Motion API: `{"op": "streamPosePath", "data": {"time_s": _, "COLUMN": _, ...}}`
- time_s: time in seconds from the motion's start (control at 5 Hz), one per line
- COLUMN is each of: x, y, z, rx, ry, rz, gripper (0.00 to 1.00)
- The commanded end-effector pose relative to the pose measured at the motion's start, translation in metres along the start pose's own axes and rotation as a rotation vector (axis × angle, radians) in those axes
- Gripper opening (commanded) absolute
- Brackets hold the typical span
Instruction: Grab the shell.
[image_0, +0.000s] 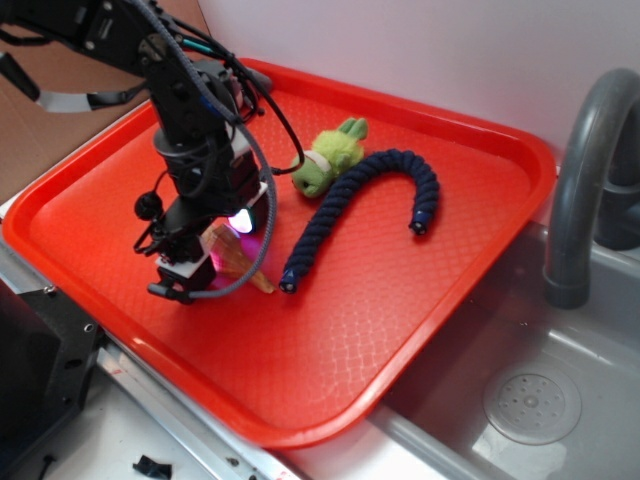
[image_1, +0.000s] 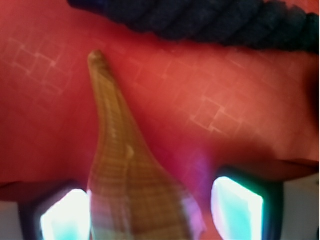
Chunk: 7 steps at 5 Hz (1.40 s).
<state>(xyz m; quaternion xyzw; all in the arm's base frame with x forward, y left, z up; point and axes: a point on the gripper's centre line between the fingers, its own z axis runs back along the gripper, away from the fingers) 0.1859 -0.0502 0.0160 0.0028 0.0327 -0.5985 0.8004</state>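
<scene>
A black robot arm reaches in from the upper left and bends steeply downward over a red tray (image_0: 420, 300). Its jaws (image_0: 215, 262) point down at the tray floor, at about 9 o'clock from the tray's centre. A pink-white light glows at the finger pads.

The shell (image_1: 125, 170) lies on the tray between the two fingers. It is tan-orange, with fine ribbed lines across its body, and narrows to a long smooth tip that points away from the wrist, toward 12 o'clock in the wrist view. The jaws stand apart: one bright finger pad (image_1: 65, 215) sits right against the shell's wide end at 7 o'clock, while the other pad is clear of it at 5 o'clock, with red tray showing between. Whether the near pad touches the shell cannot be told.

The tray is glossy plastic with a quilted diamond pattern. A dark navy twisted rope (image_0: 365, 195), thick and soft-looking, curves in an arch just beyond the shell's tip. A small green plush toy (image_0: 330, 160) rests against the rope at 12 o'clock. A grey metal sink (image_0: 530, 400) with a curved grey faucet (image_0: 585, 170) sits at 3 o'clock.
</scene>
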Motion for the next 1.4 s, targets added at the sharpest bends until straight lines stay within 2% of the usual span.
{"op": "streamPosePath", "data": {"time_s": 0.0, "x": 0.003, "y": -0.006, "z": 0.000, "rx": 0.015, "ry": 0.034, "rz": 0.033, "gripper": 0.00}}
{"op": "streamPosePath", "data": {"time_s": 0.2, "x": 0.000, "y": 0.003, "z": 0.025, "rx": 0.018, "ry": 0.097, "rz": 0.286, "gripper": 0.00}}
{"op": "streamPosePath", "data": {"time_s": 0.4, "x": -0.005, "y": 0.005, "z": 0.075, "rx": 0.138, "ry": 0.101, "rz": 0.554, "gripper": 0.00}}
{"op": "streamPosePath", "data": {"time_s": 0.8, "x": -0.039, "y": 0.006, "z": 0.173, "rx": 0.052, "ry": -0.093, "rz": 1.054, "gripper": 0.00}}
{"op": "streamPosePath", "data": {"time_s": 1.0, "x": -0.061, "y": -0.002, "z": 0.211, "rx": 0.031, "ry": -0.147, "rz": 1.303, "gripper": 0.00}}
{"op": "streamPosePath", "data": {"time_s": 1.2, "x": -0.057, "y": -0.004, "z": 0.208, "rx": 0.060, "ry": -0.062, "rz": 1.552, "gripper": 0.00}}
